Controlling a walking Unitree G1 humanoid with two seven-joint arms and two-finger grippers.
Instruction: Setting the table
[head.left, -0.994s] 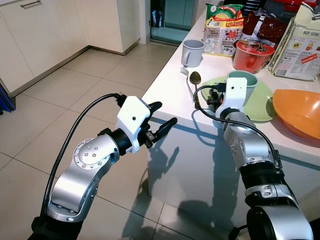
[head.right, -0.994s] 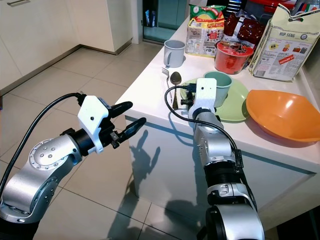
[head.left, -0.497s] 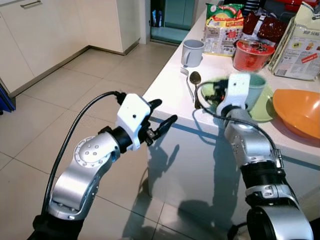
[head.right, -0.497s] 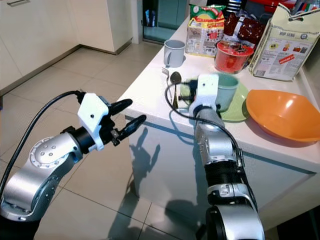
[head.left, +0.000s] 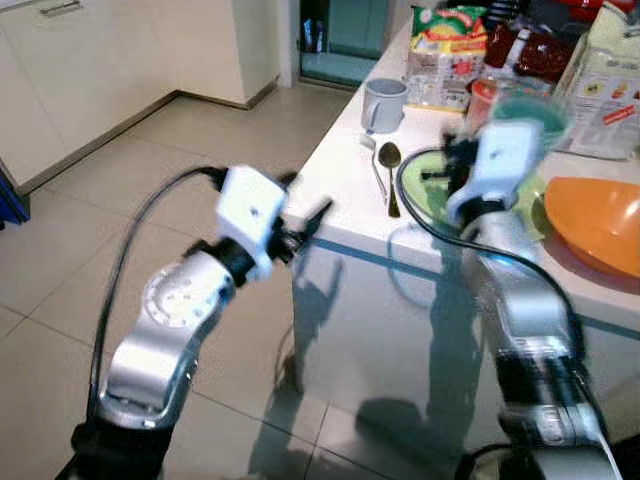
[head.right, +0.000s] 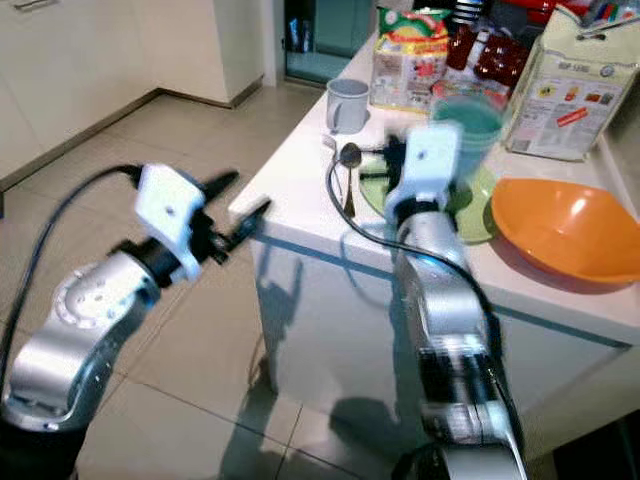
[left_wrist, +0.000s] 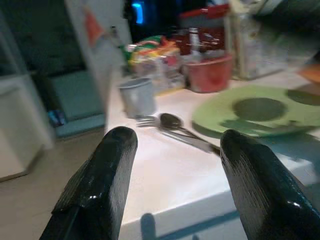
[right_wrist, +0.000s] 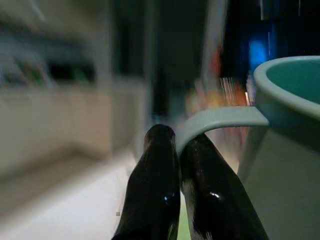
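Right gripper (right_wrist: 175, 165) — fingers pinched on teal mug (head.right: 467, 125) handle; mug now lifted clear of green plate (head.right: 470, 215), where it previously sat. Relocation judged underway.

Teal mug (right_wrist: 287, 130) — green plate (left_wrist: 260, 112) — orange bowl (head.right: 570, 230)

Head stereo pair looks down on the table (head.left: 345, 180) (shared); wrist cameras sit close.

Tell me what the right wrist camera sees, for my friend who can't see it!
The right end effector pinches the handle of a teal mug between its two black fingers. Everything behind is a blur.
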